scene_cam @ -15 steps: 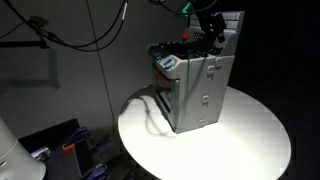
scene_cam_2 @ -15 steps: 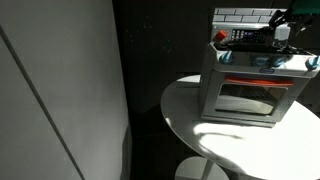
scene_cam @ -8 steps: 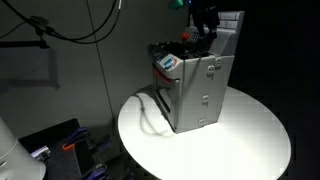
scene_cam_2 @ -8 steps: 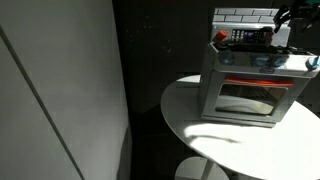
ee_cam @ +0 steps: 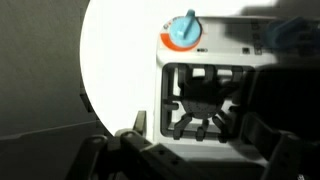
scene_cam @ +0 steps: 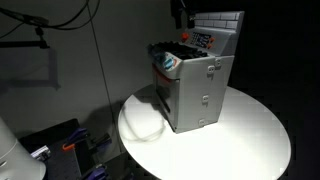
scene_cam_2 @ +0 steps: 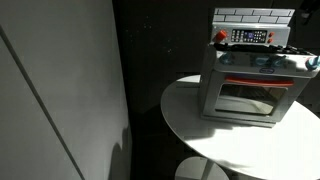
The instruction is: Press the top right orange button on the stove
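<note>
The grey toy stove (scene_cam: 200, 92) stands on a round white table (scene_cam: 250, 140). It shows from the front in an exterior view (scene_cam_2: 250, 88), with its oven door and tiled back panel. Small red-orange buttons sit on the control strip of the back panel (scene_cam: 203, 38) (scene_cam_2: 222, 37). My gripper (scene_cam: 182, 12) hangs above the stove's back, mostly cut off by the top edge. In the wrist view my gripper (ee_cam: 200, 130) looks down on the black burner grate (ee_cam: 205, 100). Its dark fingers stand apart at either side, holding nothing and touching nothing.
A blue knob on an orange and white base (ee_cam: 183, 30) sits at a front corner of the stove (scene_cam: 167, 62). Cables (scene_cam: 60, 30) hang at the back. Clutter (scene_cam: 40, 150) lies on the floor beside the table. A large grey panel (scene_cam_2: 60, 90) stands beside the table.
My gripper has risen up and away from the back panel's buttons. It now sits at the top edge in one exterior view and has almost left the other.
</note>
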